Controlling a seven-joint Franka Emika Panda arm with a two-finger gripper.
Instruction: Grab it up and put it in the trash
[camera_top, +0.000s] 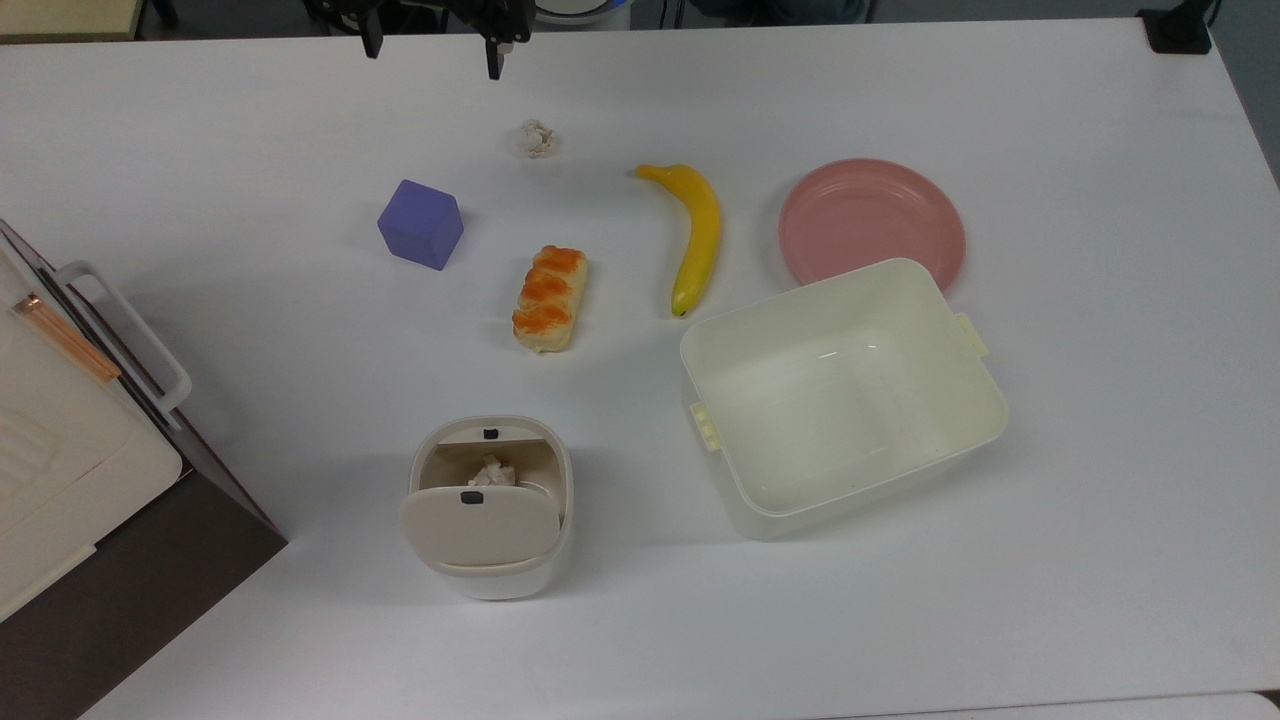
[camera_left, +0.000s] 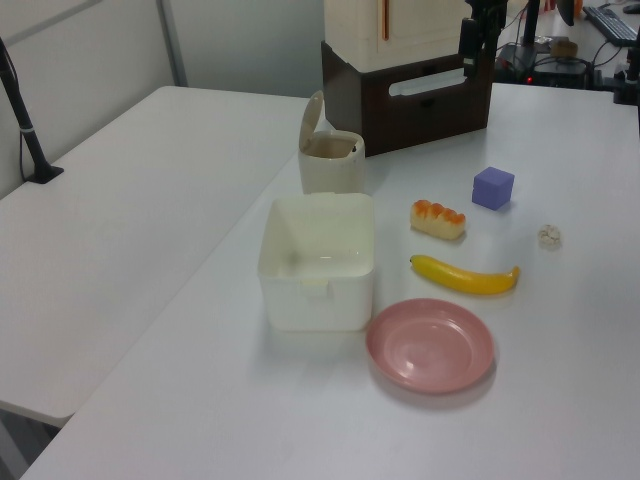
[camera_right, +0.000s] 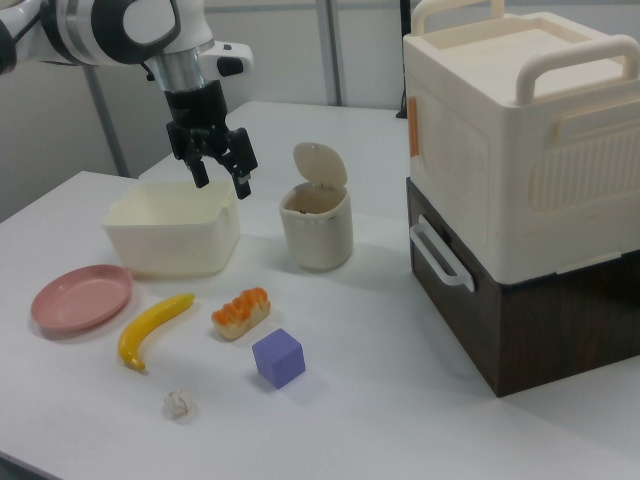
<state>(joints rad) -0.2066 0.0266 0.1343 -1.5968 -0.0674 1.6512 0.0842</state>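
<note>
**Small wad, easy to miss**

Top view: the paper wad (camera_top: 537, 138) is lying on the table beyond the purple cube (camera_top: 421, 223), the gripper (camera_top: 432, 52) hanging above with fingers spread.

Right view: the gripper (camera_right: 218, 169) is hovering high; an off-centre descent is risking nudging the wad away, and the bin (camera_right: 316, 226) is waiting past the cube (camera_right: 278, 358).

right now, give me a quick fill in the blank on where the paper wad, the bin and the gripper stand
1. The paper wad lies on the ____, not in the bin.
2. The bin's flap lid is ____.
3. The gripper hangs in the air with its fingers ____.
4. In the top view, the cube is on the wad's ____.

Missing words: table; open; open; left
</note>
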